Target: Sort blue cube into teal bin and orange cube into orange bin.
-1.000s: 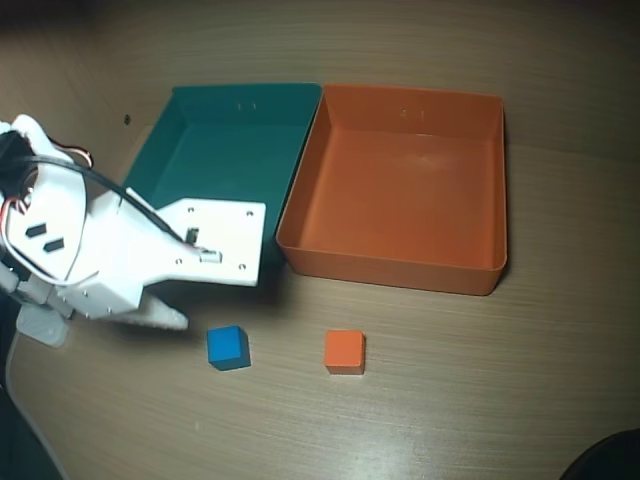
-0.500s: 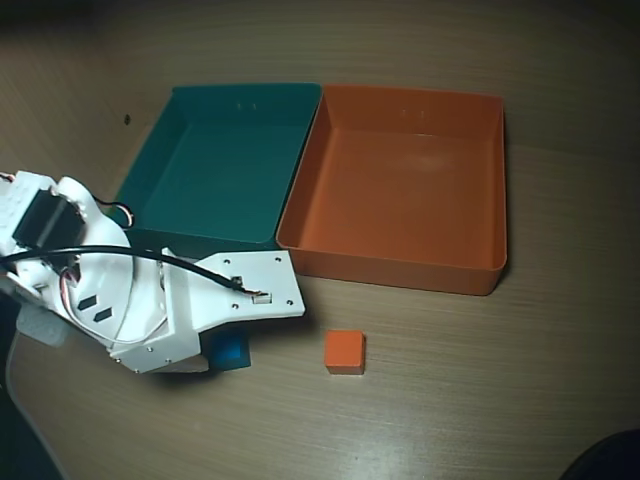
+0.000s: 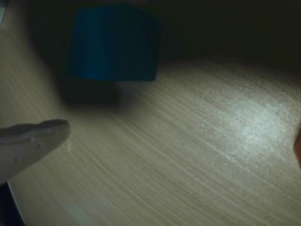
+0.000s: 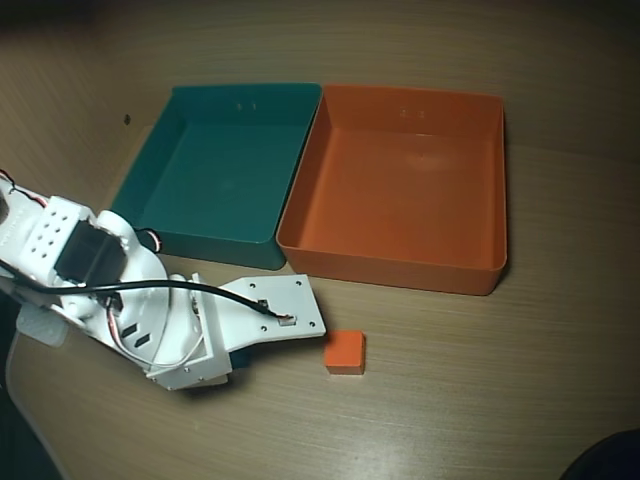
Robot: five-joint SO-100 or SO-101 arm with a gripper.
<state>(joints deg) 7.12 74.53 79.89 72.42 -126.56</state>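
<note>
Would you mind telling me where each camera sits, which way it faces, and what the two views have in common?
Wrist view: rides low on the arm, looking down at the wooden table and the blue cube close ahead; one white fingertip enters from the left.
Overhead view: fixed above, looking straight down on the teal bin, orange bin, orange cube and the white arm, which covers the blue cube.
Shared: the table; an orange sliver at the wrist view's right edge may be the orange cube.
</note>
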